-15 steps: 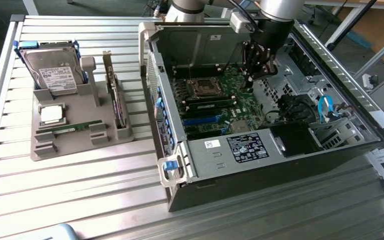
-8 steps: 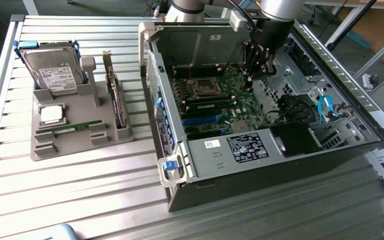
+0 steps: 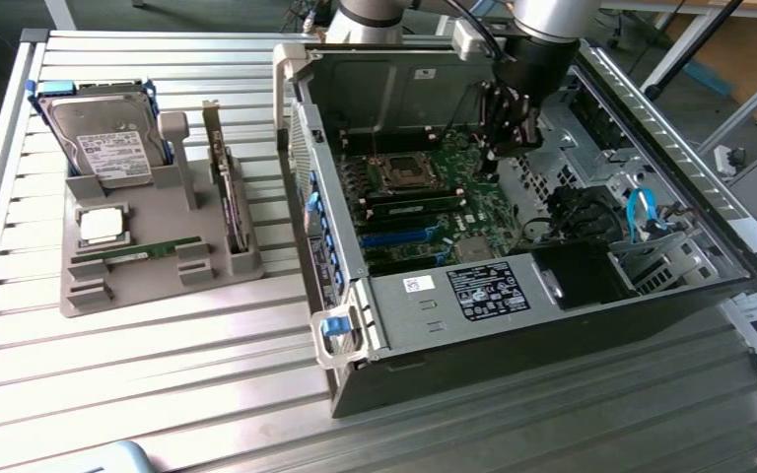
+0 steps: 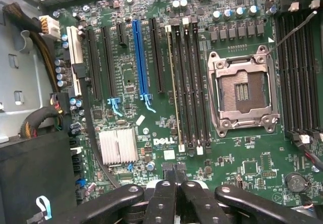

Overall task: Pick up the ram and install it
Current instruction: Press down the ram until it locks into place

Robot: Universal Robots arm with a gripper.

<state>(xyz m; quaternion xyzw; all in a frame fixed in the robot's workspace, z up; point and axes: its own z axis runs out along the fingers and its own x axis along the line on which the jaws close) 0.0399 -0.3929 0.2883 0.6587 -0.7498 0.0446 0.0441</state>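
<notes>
A long green ram stick (image 3: 138, 250) lies flat in the grey holder tray (image 3: 155, 286) on the exterior view's left. Another thin green stick (image 3: 412, 205) stands in a memory slot next to the bare processor socket (image 3: 398, 172); in the wrist view it shows edge-on as a pale line (image 4: 172, 88) in the slot. My gripper (image 3: 495, 158) hangs inside the open computer case (image 3: 511, 325), above the motherboard and apart from both sticks. Its fingers (image 4: 164, 193) are pressed together, and the gripper (image 4: 174, 176) is shut with nothing between them.
The tray also carries a hard drive with blue rails (image 3: 103, 143), a square silver processor (image 3: 100, 225) and an upright expansion card (image 3: 230, 197). Case walls, black cable bundles (image 3: 576, 212) and a blue cable (image 3: 642, 212) crowd the motherboard. A slatted metal table (image 3: 155, 374) lies below.
</notes>
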